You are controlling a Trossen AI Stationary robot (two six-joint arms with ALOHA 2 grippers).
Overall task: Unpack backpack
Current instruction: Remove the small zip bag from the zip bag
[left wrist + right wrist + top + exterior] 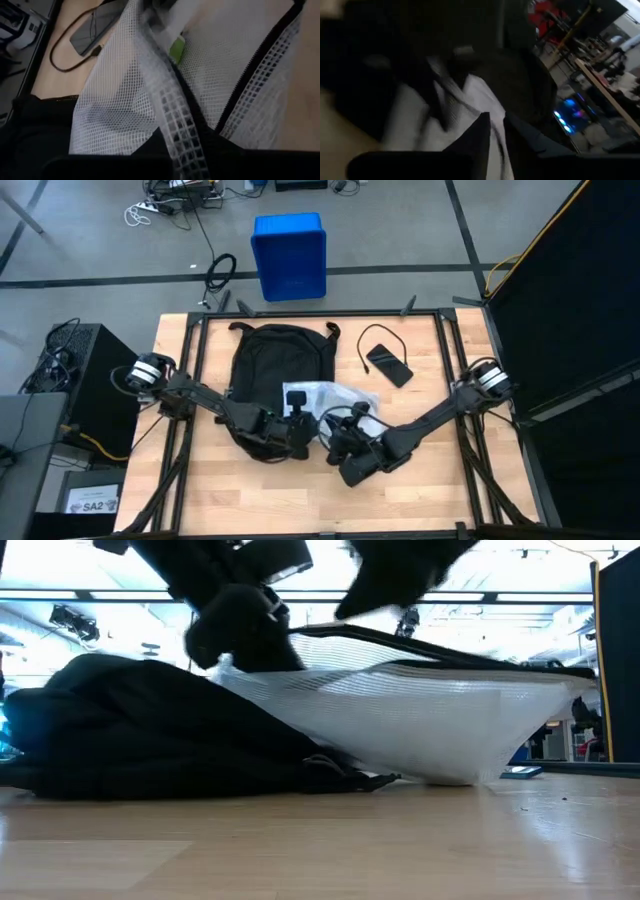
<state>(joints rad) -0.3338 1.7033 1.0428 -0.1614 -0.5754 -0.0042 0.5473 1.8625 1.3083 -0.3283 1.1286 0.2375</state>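
Note:
The black backpack (275,370) lies flat on the table's left-middle; in the low view it is the dark heap (130,735) on the left. A white mesh pouch (328,394) with a black zipper edge is beside its right side, raised off the table in the low view (430,720). A green item (176,48) shows through the mesh. My left gripper (292,423) is at the pouch's end nearest the backpack. My right gripper (340,438) is at the pouch's near edge. Both are shut on the pouch. My left gripper holds the mesh pouch at the end nearest the backpack (167,135), coming from above. The fingers themselves are hidden in the dark at the picture's edge. The pouch is lifted, and its belly (450,772) sags down to the table. My right gripper pinches white mesh (496,142) between its two fingers (482,132). It comes slanting from the near right side. Which part of the pouch it has is blurred.
A dark phone (389,364) with a black cable (368,340) lies on the table's far right part. A blue bin (290,255) stands on the floor beyond the far edge. Bare wood shows along the near edge (300,500).

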